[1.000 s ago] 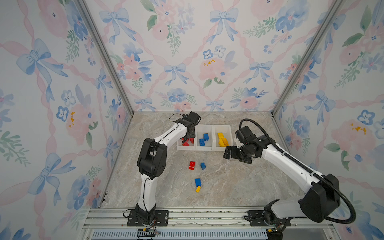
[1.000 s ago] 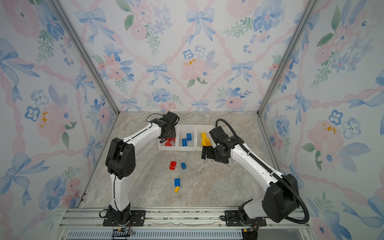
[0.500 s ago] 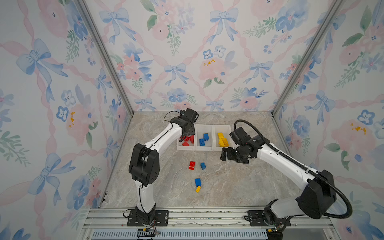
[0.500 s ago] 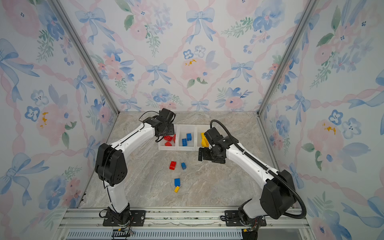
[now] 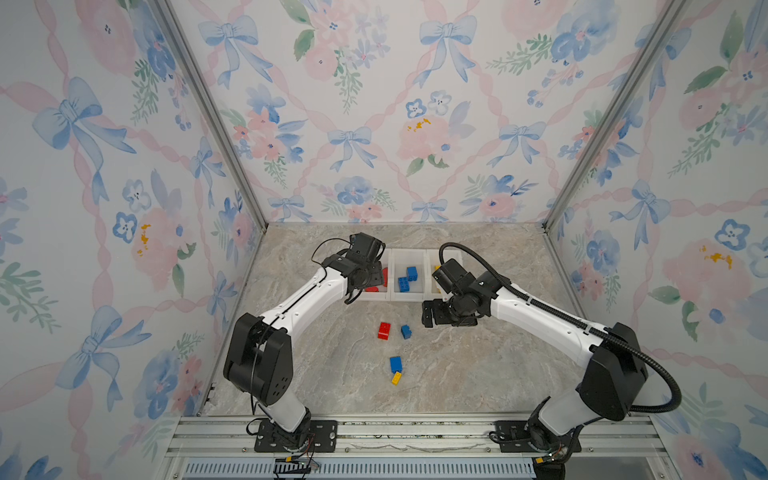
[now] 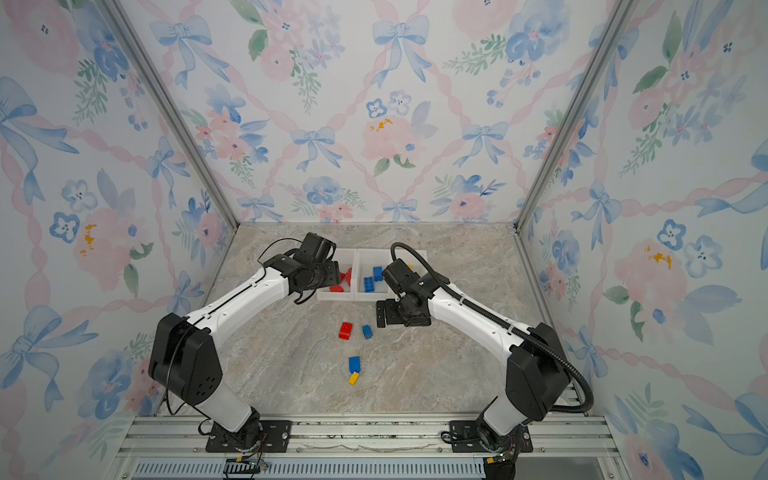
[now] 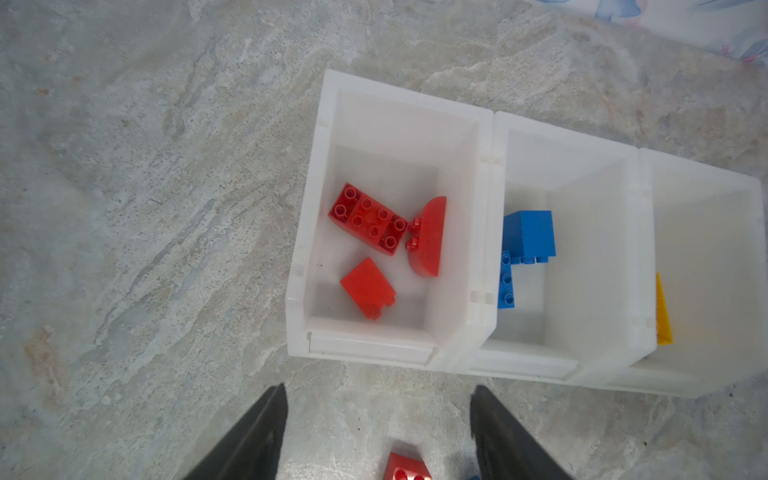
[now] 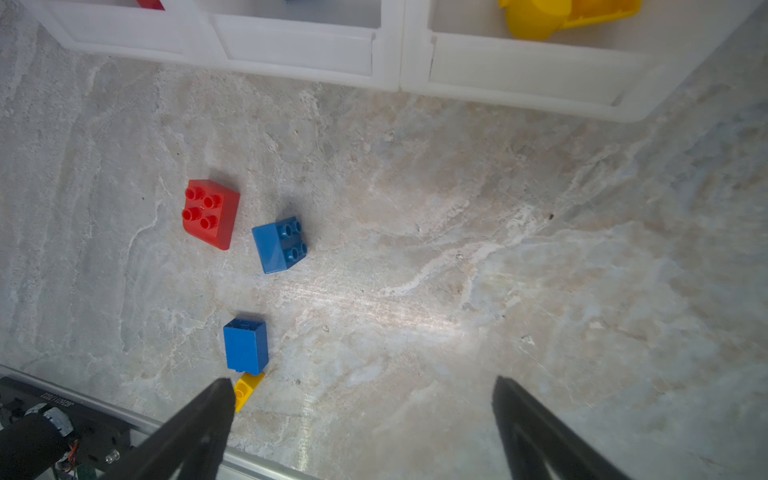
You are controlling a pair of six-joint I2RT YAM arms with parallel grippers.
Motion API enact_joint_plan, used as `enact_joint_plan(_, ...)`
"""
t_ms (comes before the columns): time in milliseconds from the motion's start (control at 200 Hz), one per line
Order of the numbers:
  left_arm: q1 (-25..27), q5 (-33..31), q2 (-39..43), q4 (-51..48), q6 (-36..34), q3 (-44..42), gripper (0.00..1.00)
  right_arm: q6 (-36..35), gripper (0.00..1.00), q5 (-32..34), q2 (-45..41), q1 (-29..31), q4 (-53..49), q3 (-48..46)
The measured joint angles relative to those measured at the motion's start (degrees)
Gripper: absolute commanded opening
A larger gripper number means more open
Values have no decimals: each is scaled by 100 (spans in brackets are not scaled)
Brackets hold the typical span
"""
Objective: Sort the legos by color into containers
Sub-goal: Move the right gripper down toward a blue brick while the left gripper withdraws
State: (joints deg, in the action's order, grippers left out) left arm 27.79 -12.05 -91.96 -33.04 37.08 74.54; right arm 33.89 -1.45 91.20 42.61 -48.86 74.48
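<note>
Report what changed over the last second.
The left tool, open and empty, backed off the red bin toward the robot's base. The right tool, open, swung from the yellow bin toward the loose bricks. Those four bricks stayed put.

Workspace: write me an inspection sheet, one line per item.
Surface: marbled tabletop, no spills seen.
Job's things: joined white bins hold three red bricks, blue bricks and yellow bricks separately. Loose on the table: red brick, blue brick, second blue brick, yellow brick.
Clutter: nothing seen.
Grippers: left gripper and right gripper open, empty.
Cables: black hose along right arm; thin cable at left wrist.
Surroundings: floral walls, metal rail in front.
</note>
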Motion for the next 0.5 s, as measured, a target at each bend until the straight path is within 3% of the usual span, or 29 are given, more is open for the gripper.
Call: enact_joint_plan(500, -413, 562, 1351, 564, 107, -1762, 74, -295, 97, 313, 1158, 855, 229, 487)
